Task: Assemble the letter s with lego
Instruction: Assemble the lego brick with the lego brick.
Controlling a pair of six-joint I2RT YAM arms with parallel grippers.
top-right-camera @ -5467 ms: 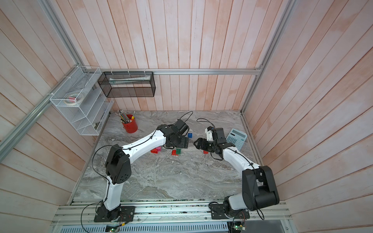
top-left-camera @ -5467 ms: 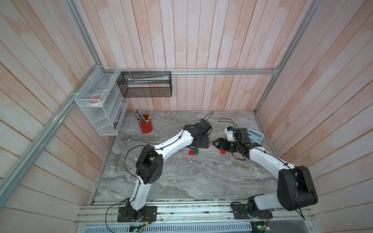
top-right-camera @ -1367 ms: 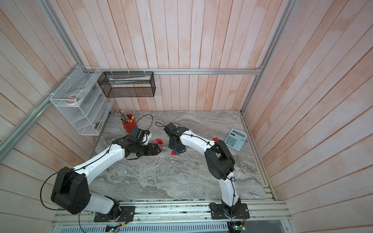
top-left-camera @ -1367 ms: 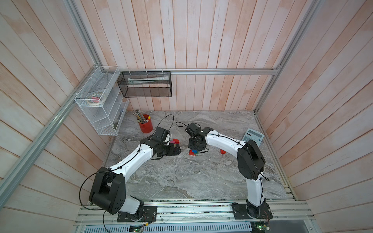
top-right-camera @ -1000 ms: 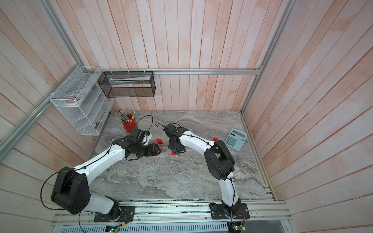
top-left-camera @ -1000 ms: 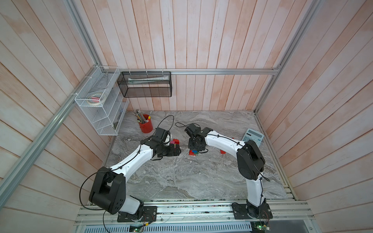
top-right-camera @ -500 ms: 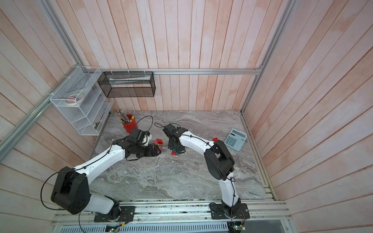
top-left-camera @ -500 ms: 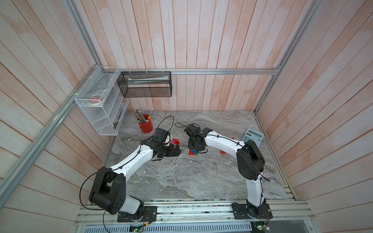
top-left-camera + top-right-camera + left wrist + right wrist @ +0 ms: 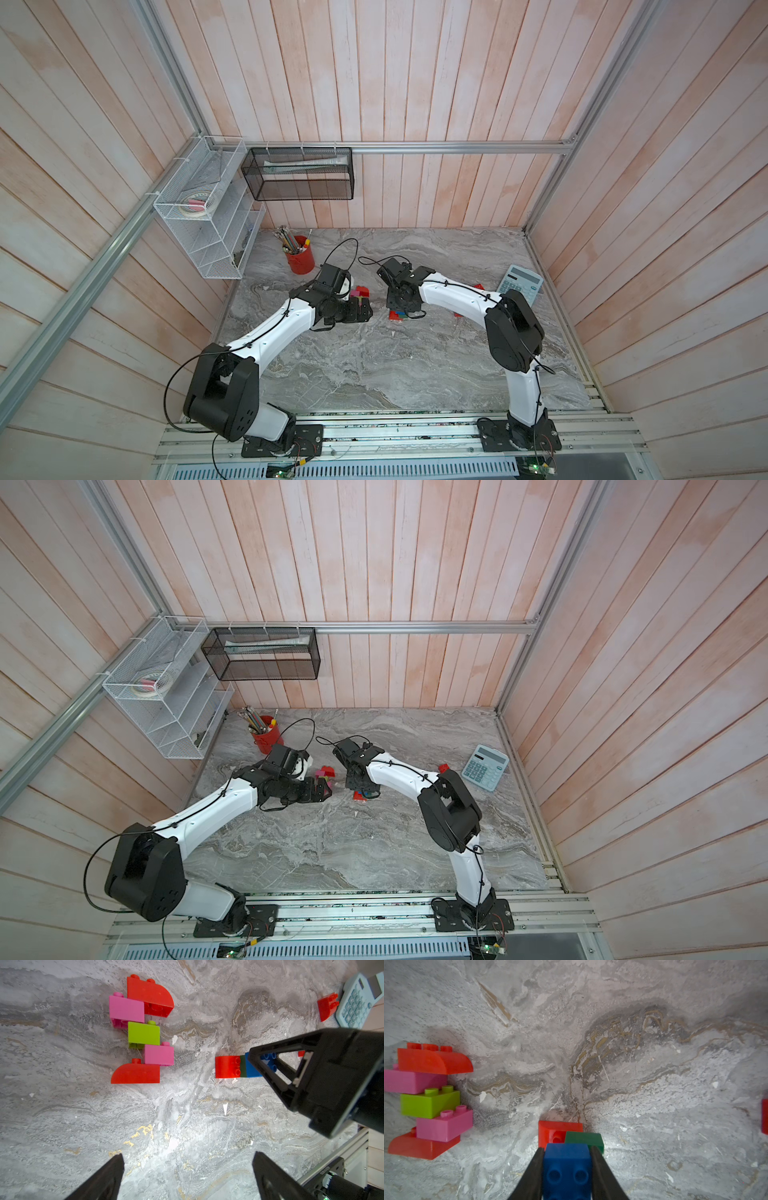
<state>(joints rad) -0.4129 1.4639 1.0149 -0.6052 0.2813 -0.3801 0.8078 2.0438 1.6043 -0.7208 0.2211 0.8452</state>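
A lego stack of red curved, pink, lime green, pink and red curved bricks lies flat on the marble, also seen in the right wrist view and in both top views. My right gripper is shut on a blue brick. That brick is on or just over a dark green brick that sits on a red brick. My left gripper is open over bare marble, nothing between its fingers, beside the stack.
A loose red brick lies next to the pale blue calculator at the right. A red pencil cup stands at the back left, under a white wire rack and a black mesh basket.
Since several seconds ago the left arm has drawn back leftward and the right arm has swung in over the red, green and blue bricks. Over the last second nothing visibly moved.
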